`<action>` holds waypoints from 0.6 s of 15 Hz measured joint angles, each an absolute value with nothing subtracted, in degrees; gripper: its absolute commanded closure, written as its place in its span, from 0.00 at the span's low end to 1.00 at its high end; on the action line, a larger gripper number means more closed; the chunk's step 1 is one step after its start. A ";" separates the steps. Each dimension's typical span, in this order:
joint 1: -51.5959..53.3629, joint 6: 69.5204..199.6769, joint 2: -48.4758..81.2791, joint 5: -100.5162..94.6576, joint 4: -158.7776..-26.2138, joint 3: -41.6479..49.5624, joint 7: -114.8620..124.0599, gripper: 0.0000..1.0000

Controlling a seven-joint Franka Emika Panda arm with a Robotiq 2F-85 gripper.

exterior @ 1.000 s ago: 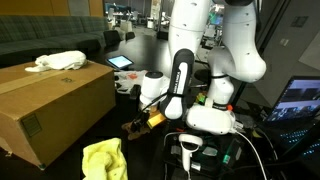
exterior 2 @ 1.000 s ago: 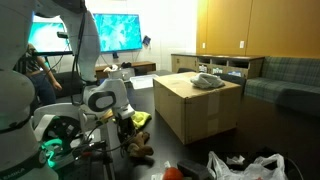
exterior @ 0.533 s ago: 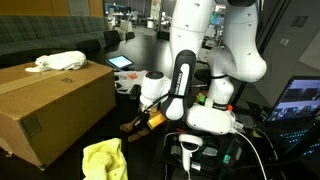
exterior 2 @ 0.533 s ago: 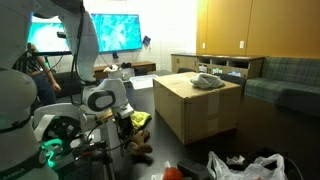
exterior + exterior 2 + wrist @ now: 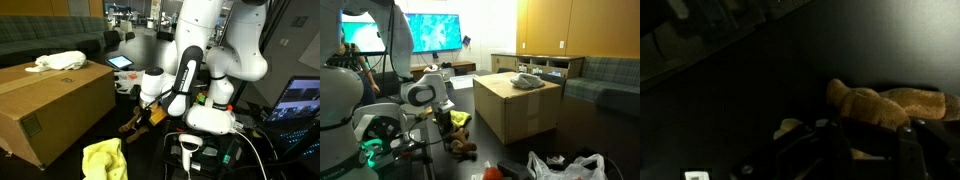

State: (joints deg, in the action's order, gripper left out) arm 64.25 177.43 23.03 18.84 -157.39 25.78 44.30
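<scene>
Jaws closed on fuzzy brown plush [image 5: 880, 105]

Very dark pic, brown plush toy [image 5: 880, 105] lying ctr-right on dark surface [image 5: 750, 90], claw [image 5: 872, 148] closed at btm edge, right on toy, fingers barely visible

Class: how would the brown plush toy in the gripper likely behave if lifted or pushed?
The brown plush toy looks fuzzy and rounded, so it would probably sag and squash rather than stay stiff. It seems soft-stuffed, so likely light for its size. Pushed across the dark surface, it would more likely drag than roll.
</scene>
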 measured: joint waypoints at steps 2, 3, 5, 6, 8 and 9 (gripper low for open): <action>69.71 173.82 21.58 16.52 -157.10 33.13 43.54 1.00; 72.26 172.26 20.85 14.83 -157.02 36.88 43.51 1.00; 77.53 169.95 19.58 11.14 -157.10 44.64 43.60 1.00; 80.34 169.02 19.00 9.25 -157.09 48.81 43.67 1.00; 86.05 167.66 17.99 5.28 -157.08 57.36 43.77 1.00; 88.99 167.27 17.55 3.23 -157.10 61.71 43.81 1.00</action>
